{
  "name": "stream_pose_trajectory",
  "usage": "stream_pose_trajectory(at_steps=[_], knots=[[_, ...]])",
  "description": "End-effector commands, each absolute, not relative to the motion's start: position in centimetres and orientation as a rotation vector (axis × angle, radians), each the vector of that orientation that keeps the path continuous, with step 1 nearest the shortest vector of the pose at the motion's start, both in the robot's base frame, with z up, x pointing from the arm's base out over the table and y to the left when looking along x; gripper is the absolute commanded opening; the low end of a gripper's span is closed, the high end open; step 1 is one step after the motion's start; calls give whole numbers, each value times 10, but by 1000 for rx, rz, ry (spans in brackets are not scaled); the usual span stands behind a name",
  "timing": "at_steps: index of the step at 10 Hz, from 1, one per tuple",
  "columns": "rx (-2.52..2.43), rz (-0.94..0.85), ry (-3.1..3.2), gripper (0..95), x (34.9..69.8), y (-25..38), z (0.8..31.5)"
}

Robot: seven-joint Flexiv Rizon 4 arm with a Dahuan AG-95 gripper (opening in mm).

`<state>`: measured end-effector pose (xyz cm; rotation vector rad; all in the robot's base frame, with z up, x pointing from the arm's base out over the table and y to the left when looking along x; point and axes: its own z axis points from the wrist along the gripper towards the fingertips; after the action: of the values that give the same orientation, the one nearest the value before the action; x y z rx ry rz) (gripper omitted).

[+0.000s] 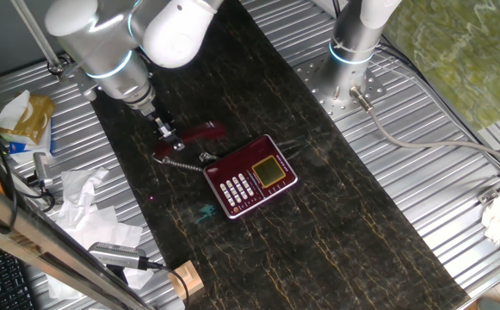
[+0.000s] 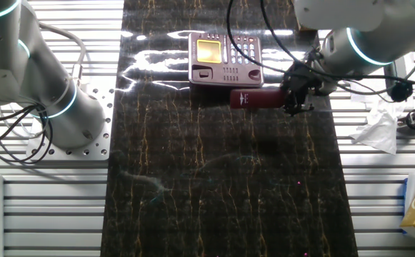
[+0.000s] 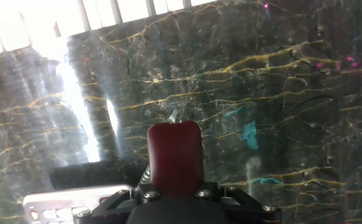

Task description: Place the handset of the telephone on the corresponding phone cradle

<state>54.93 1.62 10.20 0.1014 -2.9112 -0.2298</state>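
Note:
The dark red handset [image 1: 201, 132] [image 2: 256, 98] [image 3: 174, 155] is held partway along by my gripper [image 1: 169, 140] [image 2: 293, 97] [image 3: 176, 198], which is shut on it. It hangs level just beside the telephone [image 1: 254, 175] [image 2: 224, 56], a red base with white keys and a yellow-green display. The handset lies parallel to the phone cradle [image 1: 237, 153] [image 2: 228, 74], the long strip on the base's near edge, and a little apart from it. A curly cord [image 1: 181, 162] runs from the handset to the base. In the hand view only a corner of the base [image 3: 62, 202] shows.
A second arm's base [image 1: 353, 52] [image 2: 50, 107] stands on the metal table beside the dark marble mat [image 1: 336, 232]. Crumpled paper [image 1: 77, 194] [image 2: 378, 132] and a wooden block [image 1: 185, 280] lie off the mat's edge. A small teal mark [image 1: 205, 213] [image 3: 249, 134] is on the mat.

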Motion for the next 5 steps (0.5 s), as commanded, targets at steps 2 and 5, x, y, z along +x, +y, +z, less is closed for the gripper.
stream_pose_trajectory(at_steps=[2, 5], knots=[[245, -252, -2920, 0, 549, 16, 102], [222, -250, -2869, 0, 549, 16, 102]])
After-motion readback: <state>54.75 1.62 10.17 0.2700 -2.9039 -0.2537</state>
